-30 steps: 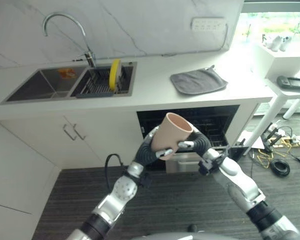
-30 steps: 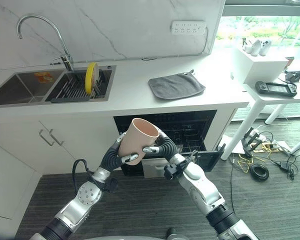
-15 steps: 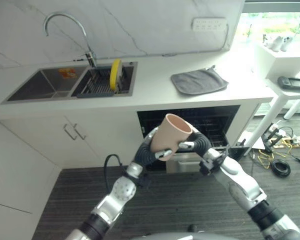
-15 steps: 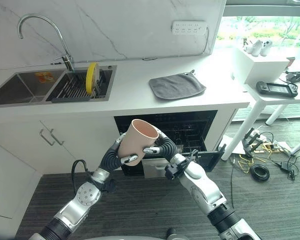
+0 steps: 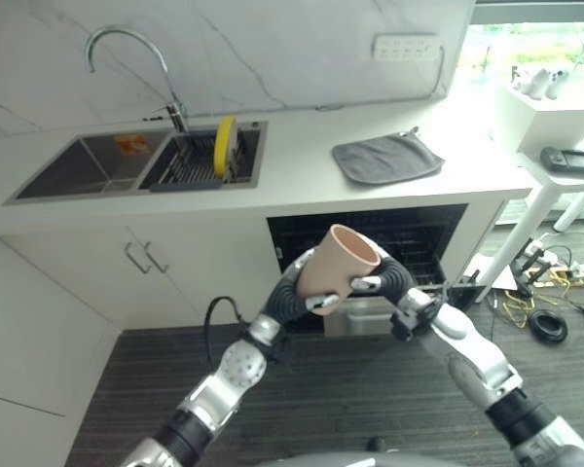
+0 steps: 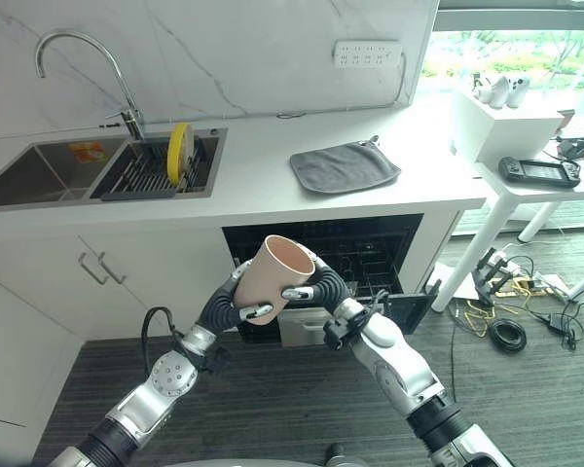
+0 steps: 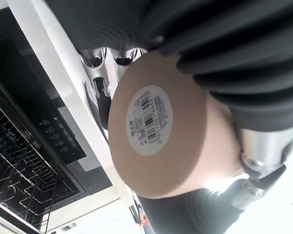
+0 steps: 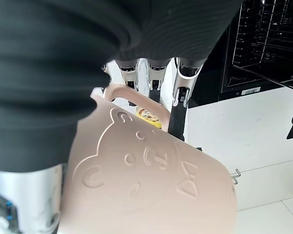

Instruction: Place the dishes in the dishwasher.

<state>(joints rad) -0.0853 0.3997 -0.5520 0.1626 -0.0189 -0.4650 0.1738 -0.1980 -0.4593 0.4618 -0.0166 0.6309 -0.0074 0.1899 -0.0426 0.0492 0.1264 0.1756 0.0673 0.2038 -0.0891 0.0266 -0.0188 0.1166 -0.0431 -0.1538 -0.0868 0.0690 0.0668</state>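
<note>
The cup (image 5: 337, 261) sits between the left hand (image 5: 290, 292) and the right hand (image 5: 383, 281), in front of the open dishwasher (image 5: 409, 238) under the desk (image 5: 302, 175). On the desk, the sink (image 5: 78, 165) lies at the left with the faucet (image 5: 127, 58) behind it, a rack with a plate (image 5: 223, 144) beside it, and a cloth (image 5: 384, 158) to the right.

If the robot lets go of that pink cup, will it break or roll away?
The pink cup looks like matte plastic, so it probably wouldn't shatter. It is round and tapered, but its handle would likely stop it from rolling far. The left hand and right hand both curl round it.
</note>
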